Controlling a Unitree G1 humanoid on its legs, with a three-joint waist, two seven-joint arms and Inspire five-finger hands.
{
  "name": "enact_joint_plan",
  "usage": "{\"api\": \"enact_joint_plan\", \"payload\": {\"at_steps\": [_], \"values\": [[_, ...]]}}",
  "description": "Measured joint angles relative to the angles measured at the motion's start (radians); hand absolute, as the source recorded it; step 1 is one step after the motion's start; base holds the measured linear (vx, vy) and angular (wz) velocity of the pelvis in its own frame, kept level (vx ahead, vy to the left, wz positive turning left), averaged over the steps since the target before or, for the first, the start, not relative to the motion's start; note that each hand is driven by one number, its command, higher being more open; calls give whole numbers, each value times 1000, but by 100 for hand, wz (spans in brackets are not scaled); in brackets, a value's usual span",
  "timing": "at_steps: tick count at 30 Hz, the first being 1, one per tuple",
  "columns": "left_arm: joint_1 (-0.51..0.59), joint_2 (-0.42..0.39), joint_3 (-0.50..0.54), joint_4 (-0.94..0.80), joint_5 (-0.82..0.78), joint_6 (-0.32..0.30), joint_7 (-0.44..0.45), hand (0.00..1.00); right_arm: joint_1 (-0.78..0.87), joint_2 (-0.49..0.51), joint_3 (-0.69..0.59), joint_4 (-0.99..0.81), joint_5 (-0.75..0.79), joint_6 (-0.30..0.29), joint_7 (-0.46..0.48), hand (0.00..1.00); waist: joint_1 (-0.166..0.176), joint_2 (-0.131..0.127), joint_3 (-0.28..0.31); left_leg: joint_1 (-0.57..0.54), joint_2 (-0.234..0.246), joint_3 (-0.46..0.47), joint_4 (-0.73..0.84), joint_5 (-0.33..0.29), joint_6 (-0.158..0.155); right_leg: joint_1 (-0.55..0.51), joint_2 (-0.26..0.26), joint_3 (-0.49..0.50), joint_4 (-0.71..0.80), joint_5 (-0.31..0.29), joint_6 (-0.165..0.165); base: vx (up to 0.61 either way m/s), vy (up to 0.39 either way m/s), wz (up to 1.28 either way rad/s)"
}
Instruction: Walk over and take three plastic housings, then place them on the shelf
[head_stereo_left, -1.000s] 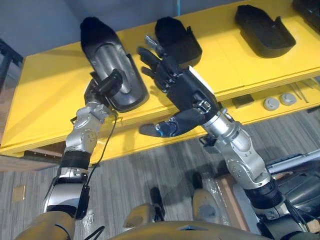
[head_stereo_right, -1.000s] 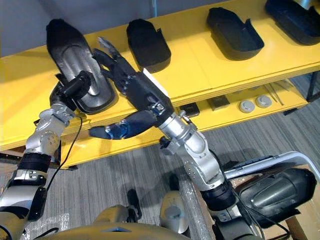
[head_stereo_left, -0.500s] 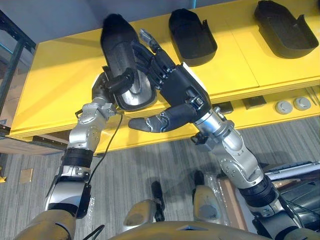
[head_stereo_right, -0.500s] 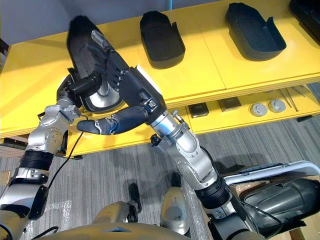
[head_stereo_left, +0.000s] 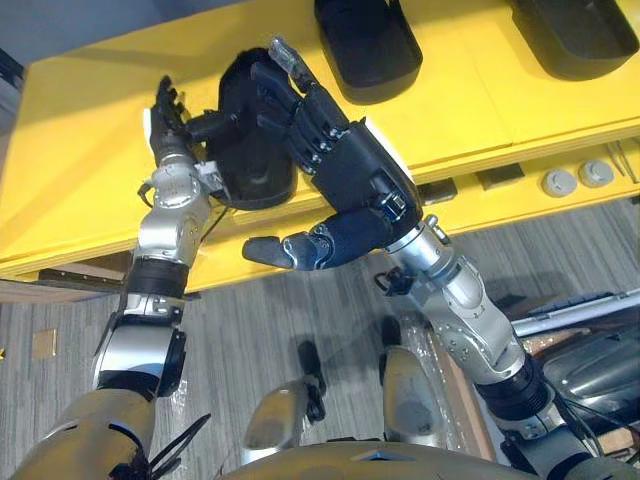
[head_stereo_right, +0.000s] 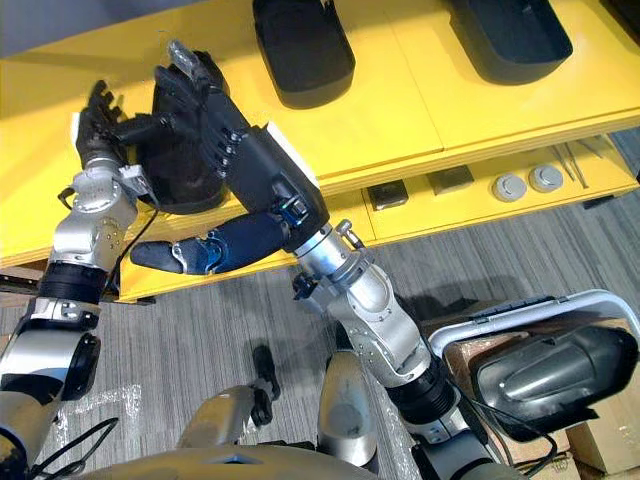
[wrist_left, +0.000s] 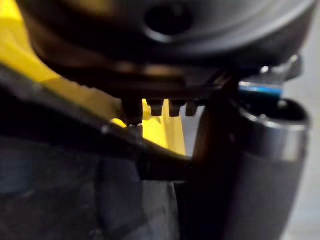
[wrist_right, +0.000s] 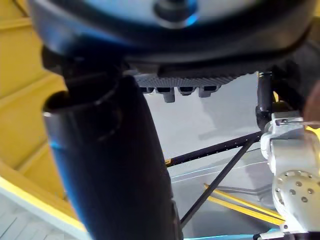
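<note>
A black plastic housing (head_stereo_left: 245, 165) lies on the yellow shelf top (head_stereo_left: 80, 150), near its front edge. My left hand (head_stereo_left: 165, 115) stands at the housing's left side with straight fingers pointing up, and its thumb reaches across to the housing. My right hand (head_stereo_left: 350, 170) is open. Its straight fingers (head_stereo_left: 290, 100) lie over the housing's right side and its thumb (head_stereo_left: 290, 250) sticks out below the shelf edge. Two more black housings (head_stereo_left: 365, 45) (head_stereo_left: 575, 30) rest farther right on the same shelf. The right eye view shows the near housing (head_stereo_right: 175, 170) between both hands.
A lower yellow shelf holds small round discs (head_stereo_left: 560, 180) and dark blocks (head_stereo_right: 385, 195). A grey tub with a dark housing (head_stereo_right: 545, 370) sits on the floor at the lower right, and striped grey floor (head_stereo_left: 260, 320) runs in front of the shelf.
My left hand has uncurled and let go of the housing's near end, and the housing now rests on the shelf. The right hand stays open beside it. The camera view has shifted.
</note>
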Motion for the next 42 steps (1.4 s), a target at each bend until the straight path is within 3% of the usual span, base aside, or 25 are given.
{"api": "enact_joint_plan", "payload": {"at_steps": [5, 8, 13, 15, 17, 19, 20, 22, 25, 27, 32, 41, 42], "values": [[-24, 0, 18, 22, -8, -36, 172, 100, 70, 1, 6, 0, 0, -22, 0, 100, -15, -8, 6, -3, 9, 10, 17, -13, -1, -1, 11, 12, 0, 0, 0, 22, -10, -8], [-54, -2, 49, 22, -6, -91, 250, 100, 113, 10, 5, 0, -4, -36, -3, 100, -16, -9, 6, 2, 12, 6, 18, -13, -1, 8, 14, 8, -2, 0, -1, 8, -4, 1], [-66, -1, 94, -99, 8, -216, 262, 100, 183, 14, 2, 1, -43, -51, -18, 100, -13, -9, 6, 42, 13, -10, 21, -20, 1, 67, 14, -10, -21, -1, -3, 7, 0, 4], [-3, 6, 99, -250, 9, -278, 233, 100, 185, 14, 2, 1, -44, -51, -18, 100, -11, -9, 6, 53, 14, -15, 33, -30, 2, 84, 14, -13, -24, -1, -3, -10, 2, -3], [128, 7, 126, -467, 10, -345, 174, 100, 186, 21, -9, 1, -59, -51, -18, 100, -11, -9, 6, 59, 14, -16, 41, -37, 2, 97, 16, -15, -33, -1, -2, -12, 0, -7], [382, -22, 147, -764, 39, -399, 84, 100, 204, 38, -55, 1, -123, -52, -24, 100, -8, -4, 3, 58, 18, -31, 54, -47, 5, 122, 22, -28, -60, 3, 2, 6, -9, 12], [451, -46, 151, -827, 46, -410, 52, 100, 215, 40, -72, 1, -133, -53, -27, 100, -5, -2, 2, 58, 18, -41, 56, -49, 4, 134, 22, -36, -73, 6, 2, 16, -12, 26], [715, -172, 153, -1012, 53, -440, -65, 100, 265, 43, -130, 1, -163, -53, -51, 100, 34, 9, -5, 56, 24, -63, 67, -58, 3, 173, 29, -63, -126, 23, 3, 25, -4, 26], [939, -293, 149, -1049, 48, -459, -175, 100, 319, 57, -181, 1, -199, -55, -89, 100, 75, 17, -16, 56, 22, -110, 66, -57, 3, 227, 29, -114, -181, 36, 4, 24, 6, 43], [1033, -330, 137, -1049, 44, -462, -207, 100, 351, 74, -187, 1, -199, -66, -100, 100, 97, 13, -34, 57, 18, -134, 65, -57, 3, 251, 29, -138, -204, 39, 4, 41, 5, 40], [1183, -365, 70, -1047, 75, -472, -330, 100, 454, 111, -177, 10, -202, -80, -115, 100, 132, -24, -114, 79, 16, -168, 59, -65, 2, 317, 29, -182, -261, 46, 6, 80, 2, 23], [1213, -395, 25, -1022, 6, -477, -448, 100, 536, 156, -143, 105, -202, -92, -187, 100, 129, -50, -189, 113, 15, -155, 47, -78, 4, 351, 30, -176, -283, 48, 8, 5, 5, -5], [1212, -395, -9, -984, 5, -477, -401, 100, 580, 187, -138, 136, -197, -92, -257, 100, 124, -86, -273, 163, 10, -134, -13, -70, 3, 369, 29, -161, -298, 47, 7, 0, 0, 0]]}}
